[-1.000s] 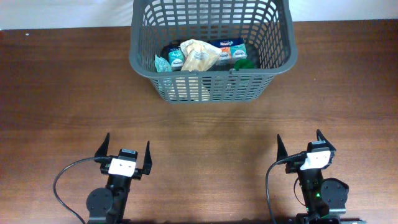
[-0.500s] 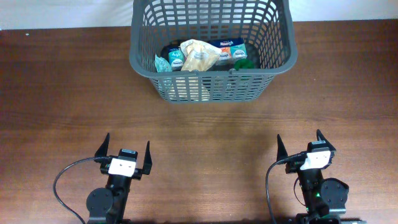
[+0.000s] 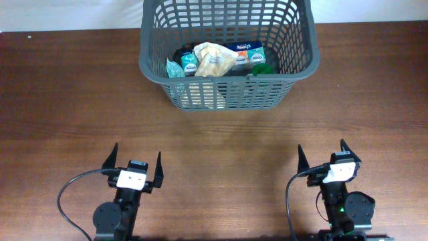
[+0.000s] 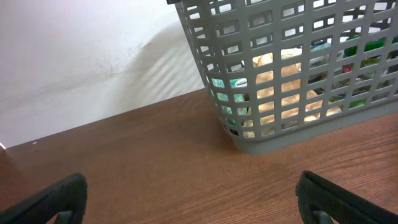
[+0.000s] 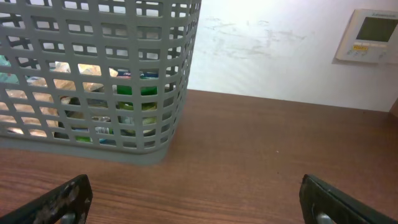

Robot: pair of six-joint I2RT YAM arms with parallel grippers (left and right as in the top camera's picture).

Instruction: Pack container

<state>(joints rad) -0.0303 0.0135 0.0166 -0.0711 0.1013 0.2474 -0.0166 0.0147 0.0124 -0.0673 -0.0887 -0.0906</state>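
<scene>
Several packets [image 3: 212,60] in container [image 3: 231,99], half hidden by lattice; rim cropped.

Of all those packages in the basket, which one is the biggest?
The pale yellow bag in the middle of the container. It spreads wider than the teal packets on its left and the orange-and-teal box on its right.

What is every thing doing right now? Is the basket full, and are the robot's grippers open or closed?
container: upright on the table, partly filled.
cream pouch: lying inside the container.
teal packet: inside the container, beside the pouch.
left gripper: open, empty, apart from the container.
right gripper: open, empty, apart from the container.
</scene>
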